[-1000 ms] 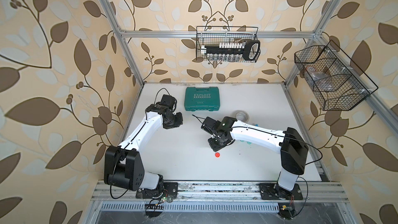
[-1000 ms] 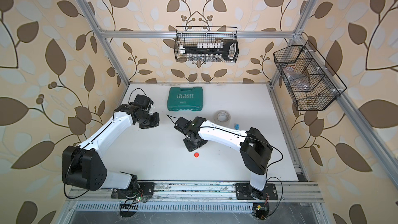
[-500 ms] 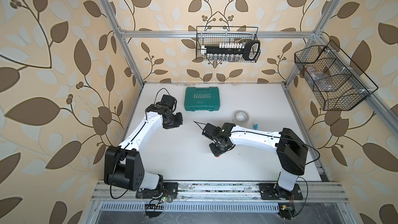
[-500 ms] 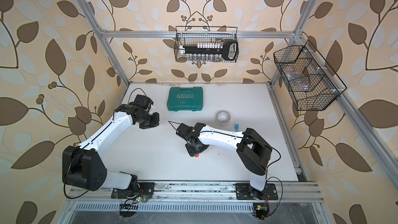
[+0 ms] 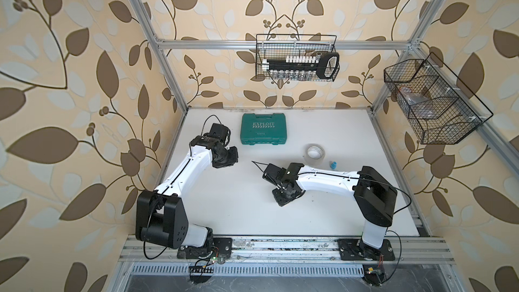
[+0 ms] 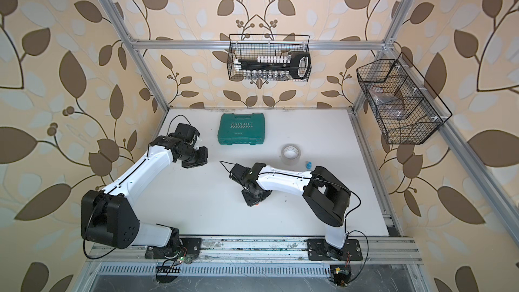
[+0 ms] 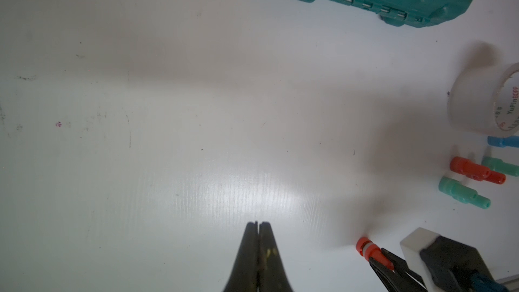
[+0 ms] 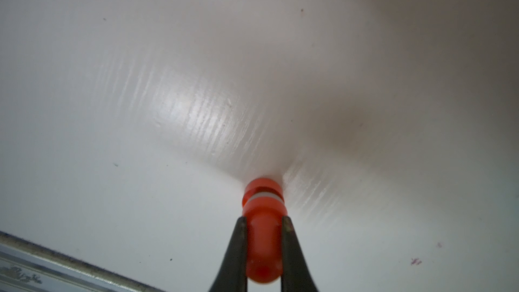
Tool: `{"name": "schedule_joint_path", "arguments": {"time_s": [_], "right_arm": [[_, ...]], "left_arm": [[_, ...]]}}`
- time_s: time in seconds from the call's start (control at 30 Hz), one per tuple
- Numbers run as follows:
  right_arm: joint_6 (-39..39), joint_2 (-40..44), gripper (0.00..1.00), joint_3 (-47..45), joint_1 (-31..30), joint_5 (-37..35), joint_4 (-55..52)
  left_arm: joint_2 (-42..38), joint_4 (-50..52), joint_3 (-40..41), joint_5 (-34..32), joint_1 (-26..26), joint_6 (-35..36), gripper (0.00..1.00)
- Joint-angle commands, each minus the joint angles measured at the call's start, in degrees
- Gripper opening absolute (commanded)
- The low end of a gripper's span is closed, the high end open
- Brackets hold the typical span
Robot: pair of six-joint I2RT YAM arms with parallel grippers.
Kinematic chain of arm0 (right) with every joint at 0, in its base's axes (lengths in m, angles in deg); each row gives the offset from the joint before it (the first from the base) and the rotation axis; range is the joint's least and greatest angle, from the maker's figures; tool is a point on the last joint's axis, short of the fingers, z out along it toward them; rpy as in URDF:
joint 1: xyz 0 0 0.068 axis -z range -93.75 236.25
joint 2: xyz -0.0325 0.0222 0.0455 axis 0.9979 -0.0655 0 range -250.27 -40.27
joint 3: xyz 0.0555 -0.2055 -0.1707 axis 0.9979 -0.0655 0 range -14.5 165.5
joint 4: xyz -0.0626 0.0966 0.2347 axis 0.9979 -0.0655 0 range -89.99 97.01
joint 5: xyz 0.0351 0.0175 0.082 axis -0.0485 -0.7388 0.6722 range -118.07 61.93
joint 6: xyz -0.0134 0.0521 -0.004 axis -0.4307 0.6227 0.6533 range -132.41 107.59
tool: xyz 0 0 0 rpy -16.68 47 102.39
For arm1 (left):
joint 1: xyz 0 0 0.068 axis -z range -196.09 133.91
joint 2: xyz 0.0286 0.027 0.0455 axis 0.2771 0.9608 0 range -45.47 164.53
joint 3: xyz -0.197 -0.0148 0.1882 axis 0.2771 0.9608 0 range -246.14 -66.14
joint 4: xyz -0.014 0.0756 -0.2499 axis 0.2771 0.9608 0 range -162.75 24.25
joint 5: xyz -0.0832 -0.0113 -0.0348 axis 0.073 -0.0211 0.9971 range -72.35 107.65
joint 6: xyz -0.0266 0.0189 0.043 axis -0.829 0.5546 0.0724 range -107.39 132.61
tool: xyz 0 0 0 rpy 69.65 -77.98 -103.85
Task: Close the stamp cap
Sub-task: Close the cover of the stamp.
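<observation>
My right gripper (image 8: 264,220) is shut on the red stamp (image 8: 262,237) and holds it tip down near the middle front of the table. The stamp's tip sits in the small red cap (image 8: 262,185), which rests on the table; a white band shows between cap and body. The left wrist view shows the same stamp (image 7: 373,254) and cap (image 7: 362,242) from the side. In both top views the right gripper (image 5: 282,200) covers them, save a red sliver of the stamp (image 6: 257,204). My left gripper (image 7: 257,223) is shut and empty, hovering at the left rear of the table (image 5: 229,158).
A teal case (image 5: 262,129) lies at the back. A tape roll (image 5: 315,152) and a blue stamp (image 5: 333,165) sit right of centre. Beside them lie a red stamp (image 7: 474,171) and two green ones (image 7: 463,193). Wire baskets (image 5: 297,60) hang on the walls.
My right gripper has carried the red stamp toward the table's front and down onto the red cap that lay loose there. The left arm has stayed still.
</observation>
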Motion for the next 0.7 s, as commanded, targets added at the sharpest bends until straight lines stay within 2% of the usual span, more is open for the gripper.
{"name": "schedule_joint_path", "arguments": {"time_s": [0.0,0.67], "right_arm": [[1.1,0.9,0.0,-1.5,-0.5,-0.6,0.0],[1.0,1.3,0.0,-6.4,-0.7,3.9,7.6]], "left_arm": [[0.0,0.2,-0.3,-0.6,-0.2,1.1,0.05],[0.6,0.3,-0.2,-0.1,-0.2,1.1,0.05]]}}
